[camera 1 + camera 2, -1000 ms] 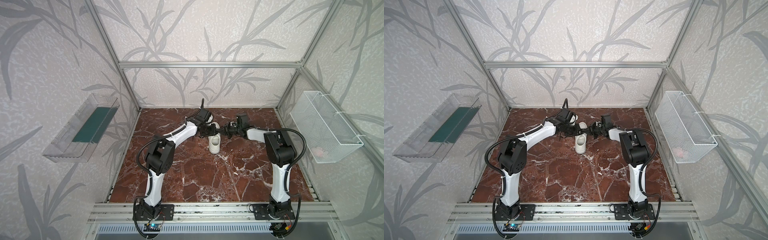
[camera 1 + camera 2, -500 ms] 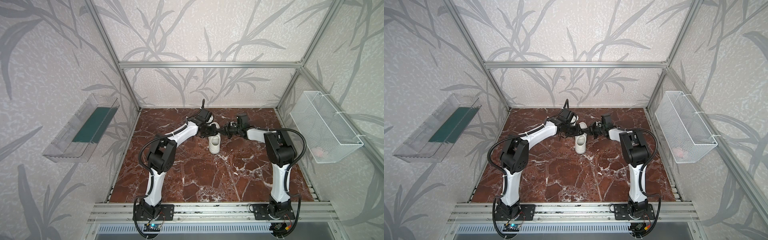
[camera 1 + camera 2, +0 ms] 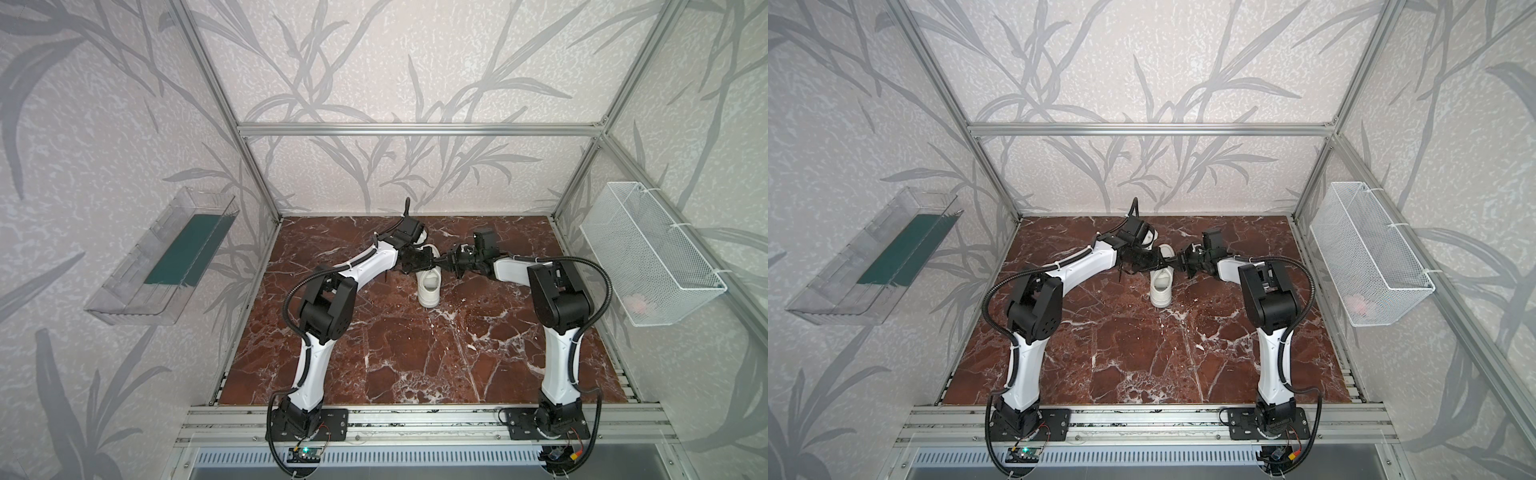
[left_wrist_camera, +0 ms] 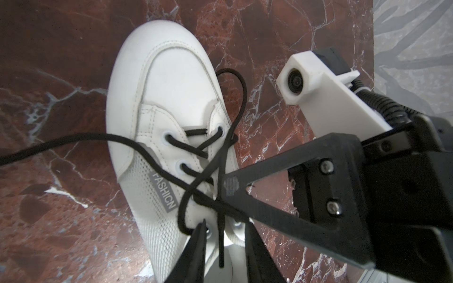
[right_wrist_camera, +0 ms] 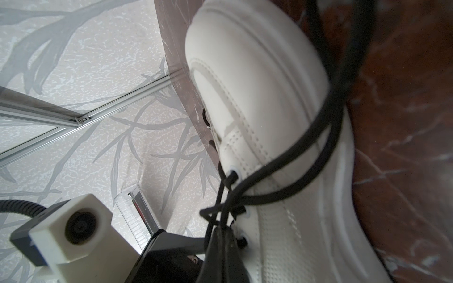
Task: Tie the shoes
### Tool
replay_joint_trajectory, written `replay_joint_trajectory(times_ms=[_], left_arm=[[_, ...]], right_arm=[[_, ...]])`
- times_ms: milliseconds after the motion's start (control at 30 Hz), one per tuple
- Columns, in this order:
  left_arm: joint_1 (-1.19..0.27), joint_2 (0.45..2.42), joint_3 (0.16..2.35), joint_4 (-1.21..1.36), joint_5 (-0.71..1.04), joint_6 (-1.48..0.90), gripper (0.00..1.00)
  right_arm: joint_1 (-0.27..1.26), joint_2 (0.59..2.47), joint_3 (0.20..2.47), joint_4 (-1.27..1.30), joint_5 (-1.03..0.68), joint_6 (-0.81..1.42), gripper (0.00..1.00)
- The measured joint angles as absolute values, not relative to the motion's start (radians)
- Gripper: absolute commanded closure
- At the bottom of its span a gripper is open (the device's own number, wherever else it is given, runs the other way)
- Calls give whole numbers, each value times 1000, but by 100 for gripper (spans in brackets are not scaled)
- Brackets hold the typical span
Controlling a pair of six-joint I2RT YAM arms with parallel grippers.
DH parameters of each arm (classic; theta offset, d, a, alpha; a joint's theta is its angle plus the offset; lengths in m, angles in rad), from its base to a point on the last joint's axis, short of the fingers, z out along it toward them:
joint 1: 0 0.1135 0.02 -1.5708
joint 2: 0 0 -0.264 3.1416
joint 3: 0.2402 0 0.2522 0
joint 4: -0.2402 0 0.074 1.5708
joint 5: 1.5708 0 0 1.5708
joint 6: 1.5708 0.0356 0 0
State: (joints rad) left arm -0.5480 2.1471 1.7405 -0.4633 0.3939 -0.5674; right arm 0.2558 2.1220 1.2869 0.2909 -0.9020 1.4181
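Note:
The white shoe (image 3: 430, 286) (image 3: 1161, 289) stands on the marble floor near the back wall, with its toe toward the back. Both grippers meet over its laced part. My right gripper (image 5: 221, 230) (image 4: 226, 188) (image 3: 448, 262) is shut on the black laces (image 4: 107, 134) where they cross above the upper eyelets. My left gripper (image 4: 224, 227) (image 3: 426, 262) hovers just over the shoe's opening, jaws a little apart. One loose lace end (image 4: 221, 245) hangs in the gap without being pinched. A lace loop (image 4: 242, 85) lies beside the toe.
A clear bin (image 3: 162, 257) with a green sheet hangs on the left wall. On the right wall hangs a white wire basket (image 3: 648, 257). The back wall is close behind the shoe, and aluminium frame posts stand at the corners.
Both grippers stay at the shoe's laces. The left arm's elbow has edged slightly to the right.

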Motion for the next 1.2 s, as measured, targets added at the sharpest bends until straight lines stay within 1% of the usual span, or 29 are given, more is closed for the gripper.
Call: replay_joint_trajectory(times_ms=[133, 200, 267, 300, 367, 433, 633, 867, 1000, 1100, 1200], left_arm=[[-547, 2151, 1746, -464, 393, -566, 84], [-546, 2151, 1746, -464, 393, -566, 93], [-544, 2151, 1746, -467, 392, -561, 96], [-543, 2151, 1746, -467, 392, -560, 97], [-543, 2151, 1746, -469, 391, -556, 98], [-543, 2151, 1746, -476, 391, -552, 98], [-543, 2138, 1740, -497, 391, -548, 98], [-543, 2054, 1698, -538, 391, -538, 98], [-543, 1995, 1697, -564, 391, -532, 98], [-538, 1946, 1710, -579, 394, -532, 98], [-530, 1933, 1783, -590, 404, -533, 98]], right_arm=[[256, 2122, 1287, 295, -903, 1422, 100], [256, 2122, 1287, 297, -903, 1422, 100], [256, 2122, 1284, 307, -903, 1422, 93], [255, 2122, 1280, 315, -903, 1425, 90], [254, 2122, 1269, 332, -904, 1428, 82], [251, 2120, 1258, 345, -903, 1432, 78], [223, 2089, 1217, 361, -902, 1430, 74], [192, 2008, 1184, 322, -895, 1370, 70], [187, 1934, 1174, 259, -863, 1236, 68], [188, 1857, 1175, 168, -821, 1069, 66], [196, 1776, 1176, 73, -760, 878, 65]])
